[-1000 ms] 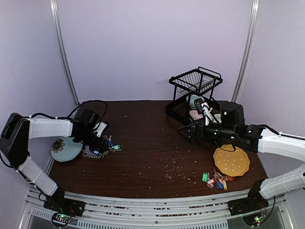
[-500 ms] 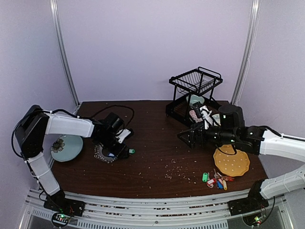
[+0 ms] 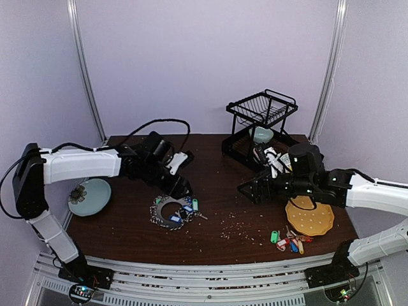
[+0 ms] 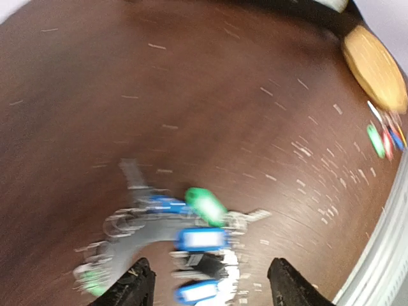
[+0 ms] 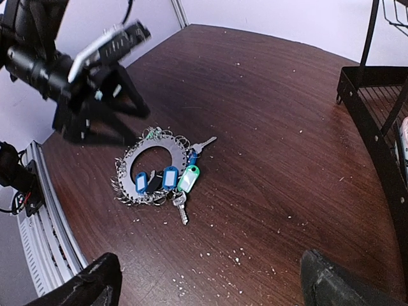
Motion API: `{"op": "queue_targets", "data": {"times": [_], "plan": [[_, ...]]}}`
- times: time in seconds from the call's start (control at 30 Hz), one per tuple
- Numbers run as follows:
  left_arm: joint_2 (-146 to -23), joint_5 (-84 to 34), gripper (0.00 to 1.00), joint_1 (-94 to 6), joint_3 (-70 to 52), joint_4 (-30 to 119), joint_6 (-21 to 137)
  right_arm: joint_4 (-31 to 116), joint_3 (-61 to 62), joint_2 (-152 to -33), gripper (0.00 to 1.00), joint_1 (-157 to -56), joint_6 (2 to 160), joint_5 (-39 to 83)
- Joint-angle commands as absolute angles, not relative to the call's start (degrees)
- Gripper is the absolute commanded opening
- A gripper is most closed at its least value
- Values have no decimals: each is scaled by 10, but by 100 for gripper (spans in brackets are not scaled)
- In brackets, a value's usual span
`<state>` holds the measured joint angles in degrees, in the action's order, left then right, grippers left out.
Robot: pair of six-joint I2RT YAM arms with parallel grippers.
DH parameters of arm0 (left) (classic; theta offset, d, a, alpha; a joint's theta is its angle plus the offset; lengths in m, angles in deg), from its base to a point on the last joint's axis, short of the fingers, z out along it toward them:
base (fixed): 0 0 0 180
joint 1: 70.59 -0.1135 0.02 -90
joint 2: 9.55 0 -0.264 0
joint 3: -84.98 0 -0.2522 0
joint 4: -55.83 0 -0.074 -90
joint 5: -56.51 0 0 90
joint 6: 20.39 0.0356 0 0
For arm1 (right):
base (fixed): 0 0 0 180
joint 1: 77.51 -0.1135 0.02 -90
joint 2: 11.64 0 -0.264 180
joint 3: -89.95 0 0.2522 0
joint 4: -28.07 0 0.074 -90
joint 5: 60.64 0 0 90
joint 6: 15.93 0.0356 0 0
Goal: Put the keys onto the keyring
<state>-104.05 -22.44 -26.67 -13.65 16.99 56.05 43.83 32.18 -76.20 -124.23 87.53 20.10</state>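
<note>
keyring (image 3: 171, 211) shifted centre-ward | left arm outstretched, left hand (image 3: 181, 189) wide beside it | right hand (image 3: 250, 188) wide, hovering

Both arms have white shells and black joints. A black cable (image 3: 159, 120) loops off the left arm (image 3: 80, 164); green lights dot the right arm (image 3: 379, 191).

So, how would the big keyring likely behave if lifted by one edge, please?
The keyring looks like rigid metal, so probably keeps its shape. Its tagged keys and small loops lie loose, so they would likely dangle and slide.
</note>
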Motion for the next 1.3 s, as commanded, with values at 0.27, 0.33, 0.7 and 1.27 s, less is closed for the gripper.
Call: {"op": "queue_targets", "data": {"times": [0.27,0.33,0.7,1.27], "plan": [[-847,-345,61,-347,-402,233,380,431,64,-1117,80,-1266,893,182],[-843,-342,63,-347,-435,245,353,447,0,-1193,76,-1266,896,161],[-922,-332,52,-348,-471,349,341,478,-155,-1409,51,-1276,897,46],[-1053,-364,50,-348,-318,373,454,422,142,-1201,41,-1410,958,-32]]}}
